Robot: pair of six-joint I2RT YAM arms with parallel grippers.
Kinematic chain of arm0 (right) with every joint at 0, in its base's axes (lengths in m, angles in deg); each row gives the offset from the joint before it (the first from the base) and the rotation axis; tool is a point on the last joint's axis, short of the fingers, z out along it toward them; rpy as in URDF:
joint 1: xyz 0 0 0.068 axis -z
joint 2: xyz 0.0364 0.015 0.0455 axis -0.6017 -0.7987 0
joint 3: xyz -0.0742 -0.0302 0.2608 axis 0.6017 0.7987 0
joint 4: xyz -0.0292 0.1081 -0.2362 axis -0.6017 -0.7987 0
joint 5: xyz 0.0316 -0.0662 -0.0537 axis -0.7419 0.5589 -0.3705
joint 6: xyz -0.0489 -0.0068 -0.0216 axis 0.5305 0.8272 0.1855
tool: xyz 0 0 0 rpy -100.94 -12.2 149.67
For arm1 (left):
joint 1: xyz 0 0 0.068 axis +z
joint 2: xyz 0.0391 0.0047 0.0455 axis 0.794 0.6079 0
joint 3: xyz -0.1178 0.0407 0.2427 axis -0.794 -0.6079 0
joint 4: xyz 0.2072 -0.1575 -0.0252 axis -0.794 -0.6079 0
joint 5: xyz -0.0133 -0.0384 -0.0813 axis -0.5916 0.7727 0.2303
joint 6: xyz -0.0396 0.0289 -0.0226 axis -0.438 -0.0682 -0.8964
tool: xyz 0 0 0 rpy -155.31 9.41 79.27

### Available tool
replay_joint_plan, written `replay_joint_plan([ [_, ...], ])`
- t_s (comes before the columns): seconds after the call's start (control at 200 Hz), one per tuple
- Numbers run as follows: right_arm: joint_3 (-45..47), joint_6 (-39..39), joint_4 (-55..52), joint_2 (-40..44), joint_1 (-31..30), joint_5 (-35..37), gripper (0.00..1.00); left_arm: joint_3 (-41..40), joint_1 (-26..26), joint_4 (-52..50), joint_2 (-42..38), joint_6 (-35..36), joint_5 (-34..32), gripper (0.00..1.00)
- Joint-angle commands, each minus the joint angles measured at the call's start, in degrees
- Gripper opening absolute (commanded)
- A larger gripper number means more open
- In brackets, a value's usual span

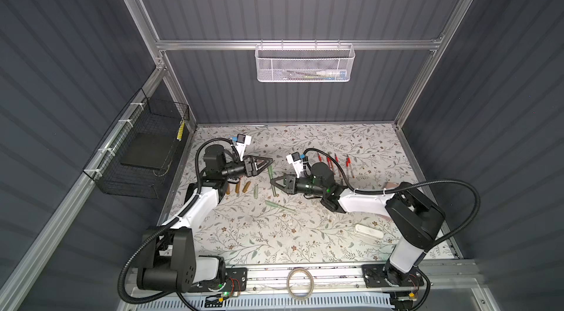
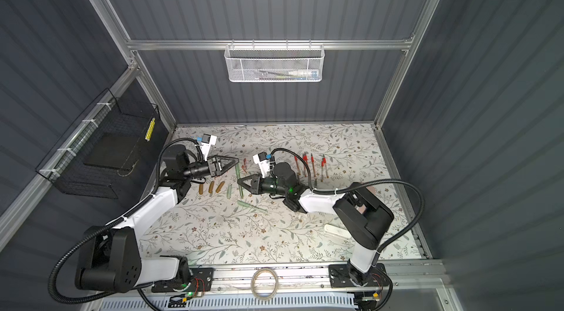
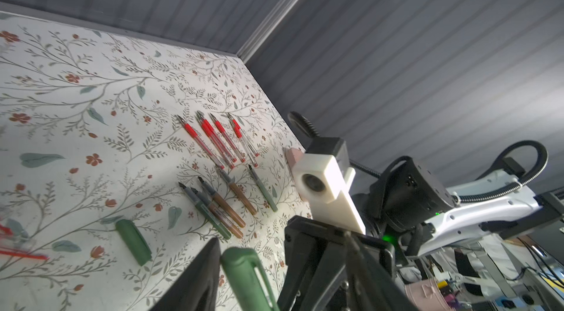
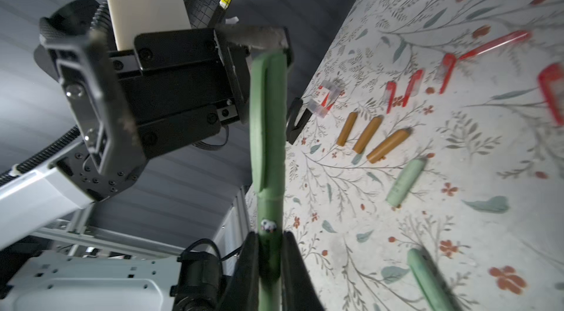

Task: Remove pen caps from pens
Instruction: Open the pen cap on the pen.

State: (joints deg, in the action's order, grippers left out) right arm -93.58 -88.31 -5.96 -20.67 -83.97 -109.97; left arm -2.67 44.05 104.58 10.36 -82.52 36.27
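The right gripper (image 1: pixel 272 183) is pinched onto the barrel of an olive-green pen (image 4: pixel 268 215). It holds the pen clear of the worktop (image 1: pixel 274 245), a little left of the middle, and in both top views the pen's length runs from back to front. The pen's cap (image 4: pixel 268 117) is on and points toward the back edge, where the left gripper (image 1: pixel 269 161) meets it from the left side. In the left wrist view one finger (image 3: pixel 198 276) of that gripper lies right beside the cap; the jaws are still open and do not squeeze it yet.

Toward the left edge three mustard-brown caps (image 1: pixel 237 187) lie in a row, with a pale-green cap (image 1: pixel 255 191) just beside them. A pale-green pen (image 1: pixel 279 206) lies near the middle of the worktop. Toward the back right, thin clear pens with red accents (image 1: pixel 335 163) lie side by side. The left wrist view shows bare-tipped brown and green pens (image 3: pixel 219 202) next to them. A white case (image 1: pixel 369 231) sits near the front right corner.
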Motion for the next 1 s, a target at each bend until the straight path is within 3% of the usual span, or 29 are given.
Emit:
replay_joint_plan([
  [0.0, 0.6, -6.3, 11.2, -0.8, 0.5, -2.7, 0.0, 2.3, -1.2, -6.5, 0.9, 6.0, 1.4, 0.64],
  [0.145, 1.1, -6.3, 11.6, -1.1, 0.7, -3.1, 0.0, 1.7, -1.2, -4.0, 0.8, 4.3, 1.6, 0.63],
  [0.38, 0.3, -6.7, 12.6, -2.1, 1.0, -4.5, 0.0, 2.2, -1.3, -2.5, 1.5, 2.6, 1.2, 0.34],
  [0.555, 1.0, -5.8, 12.4, -2.1, 1.1, -4.8, 0.0, 3.7, -1.2, -5.5, 2.0, 3.8, 0.6, 0.27],
  [0.67, 1.4, -6.8, 12.6, -2.2, 1.6, -4.8, 0.0, 4.2, -1.2, -5.5, 2.3, 3.6, 0.2, 0.09],
  [0.731, 1.7, -6.1, 11.8, -1.4, 1.6, -4.6, 0.08, 4.6, -1.2, -6.6, 2.6, 3.8, 0.2, 0.0],
  [0.861, 0.5, -1.6, 3.8, 0.3, 1.1, -2.6, 0.34, 4.2, -1.2, -6.0, 2.7, 3.7, -0.9, 0.0],
  [0.996, -0.6, 3.7, -5.3, 3.1, 0.0, 1.7, 0.42, 4.9, -0.7, -7.1, 2.8, 2.5, -1.9, 0.0],
])
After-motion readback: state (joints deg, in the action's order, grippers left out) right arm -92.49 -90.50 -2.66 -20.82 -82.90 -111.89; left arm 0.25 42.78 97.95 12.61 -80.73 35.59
